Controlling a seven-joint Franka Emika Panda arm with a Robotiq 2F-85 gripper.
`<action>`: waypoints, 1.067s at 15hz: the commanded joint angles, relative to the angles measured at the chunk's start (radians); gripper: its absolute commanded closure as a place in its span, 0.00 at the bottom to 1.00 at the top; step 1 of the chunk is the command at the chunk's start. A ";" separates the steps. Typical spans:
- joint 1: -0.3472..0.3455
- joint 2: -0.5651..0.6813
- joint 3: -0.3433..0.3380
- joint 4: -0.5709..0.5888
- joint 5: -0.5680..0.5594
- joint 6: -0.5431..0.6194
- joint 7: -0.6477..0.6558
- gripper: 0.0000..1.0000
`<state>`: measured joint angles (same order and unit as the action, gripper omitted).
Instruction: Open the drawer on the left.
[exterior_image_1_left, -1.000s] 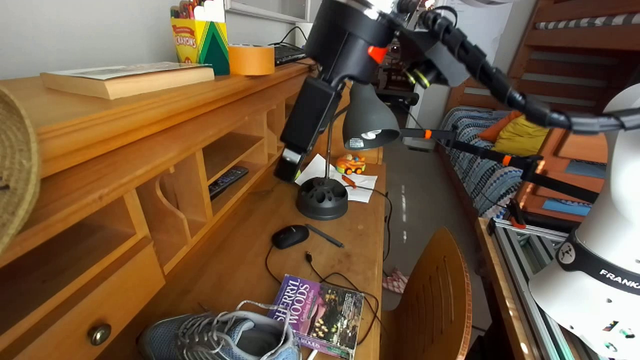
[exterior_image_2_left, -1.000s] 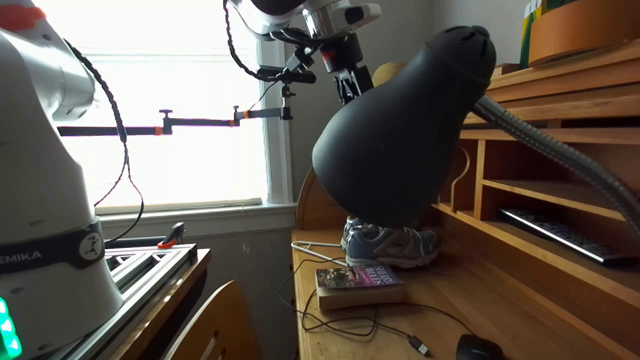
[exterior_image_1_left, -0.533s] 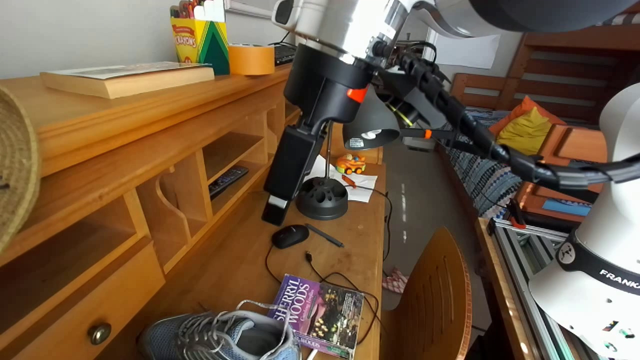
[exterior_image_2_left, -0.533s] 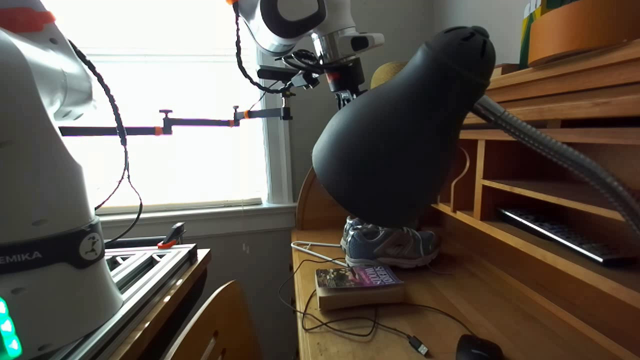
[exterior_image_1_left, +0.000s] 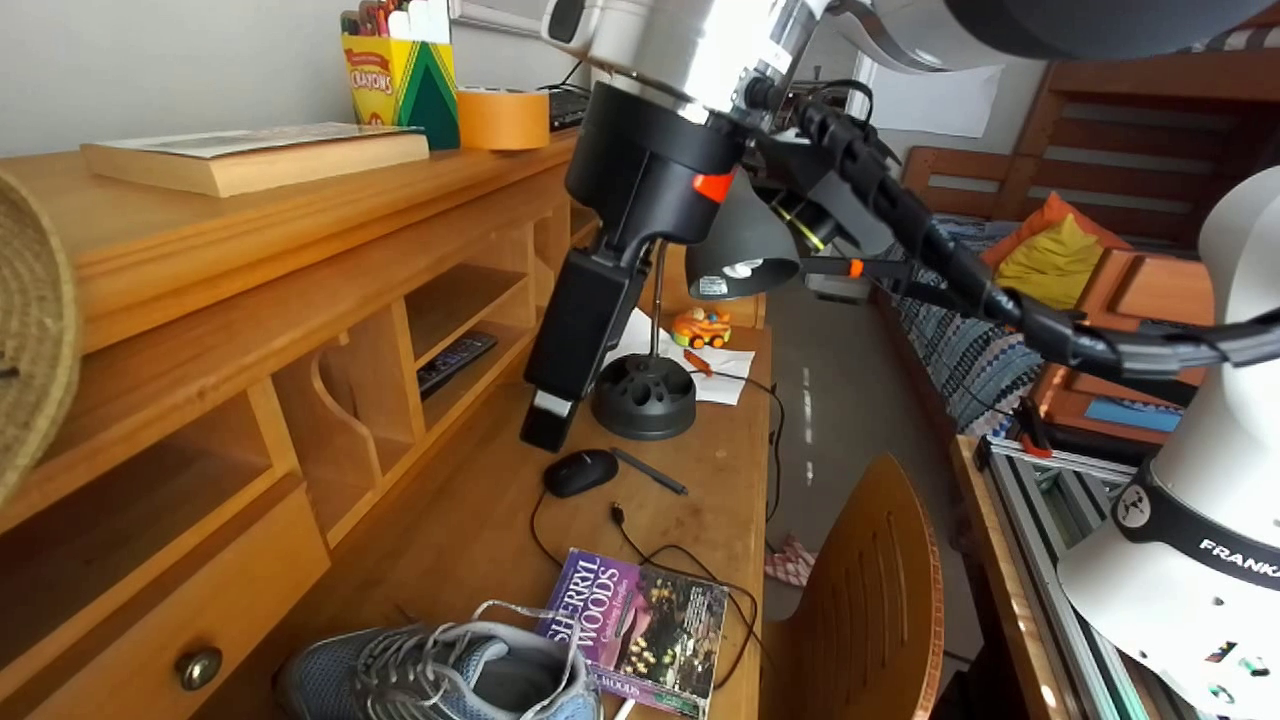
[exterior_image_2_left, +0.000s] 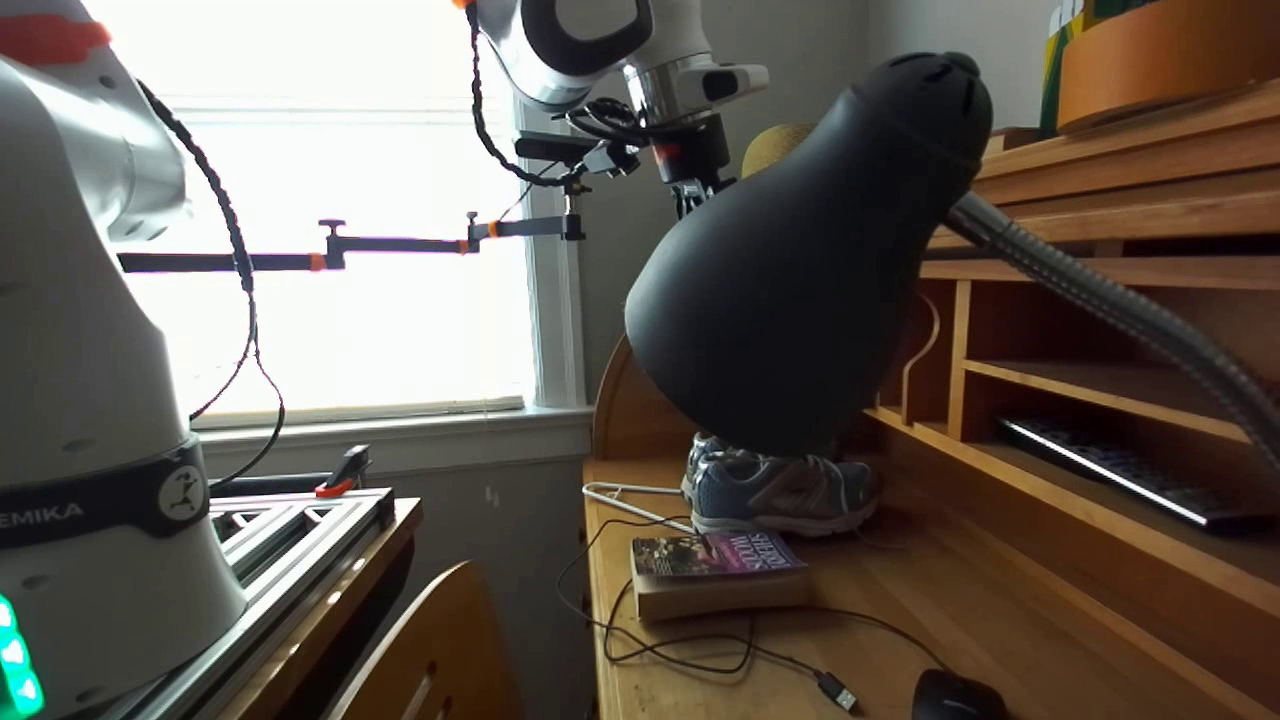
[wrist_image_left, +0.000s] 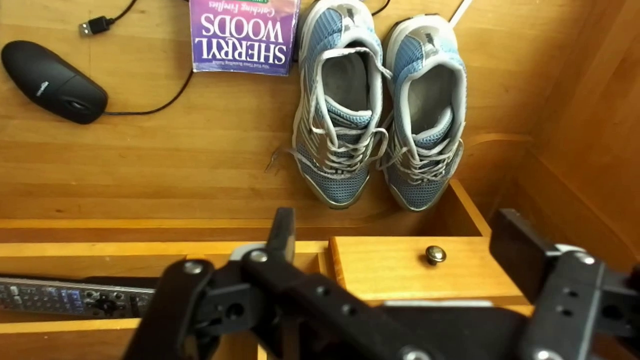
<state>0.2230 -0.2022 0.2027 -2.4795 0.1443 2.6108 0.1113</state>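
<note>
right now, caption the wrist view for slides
Beyond an open black hand: honey-coloured wooden drawer with a round brassy knob.

Look, below the gripper (wrist_image_left: 397, 237) and off to one side, the purple paperback (wrist_image_left: 242, 37) shows SHERRYL WOODS in big white capitals, Catching Fireflies beside the name, and WOODS again on the spine! Well apart from the gripper, the yellow-and-green box (exterior_image_1_left: 400, 95) says CRAYONS. Far off from the gripper, the robot base (exterior_image_1_left: 1170, 610) wears a black band (exterior_image_1_left: 1190, 533): FRANKA, last letter clipped; in an exterior view that band (exterior_image_2_left: 115, 515) gives EMIKA. Below the gripper, the mouse (wrist_image_left: 55, 82) carries lettering too small to read.
</note>
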 joint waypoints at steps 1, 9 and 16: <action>0.000 0.086 0.043 0.052 -0.058 0.038 0.060 0.00; 0.023 0.297 0.084 0.238 -0.268 0.127 0.294 0.00; 0.110 0.451 0.009 0.379 -0.334 0.118 0.452 0.00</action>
<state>0.2849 0.1748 0.2552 -2.1648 -0.1558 2.7236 0.4967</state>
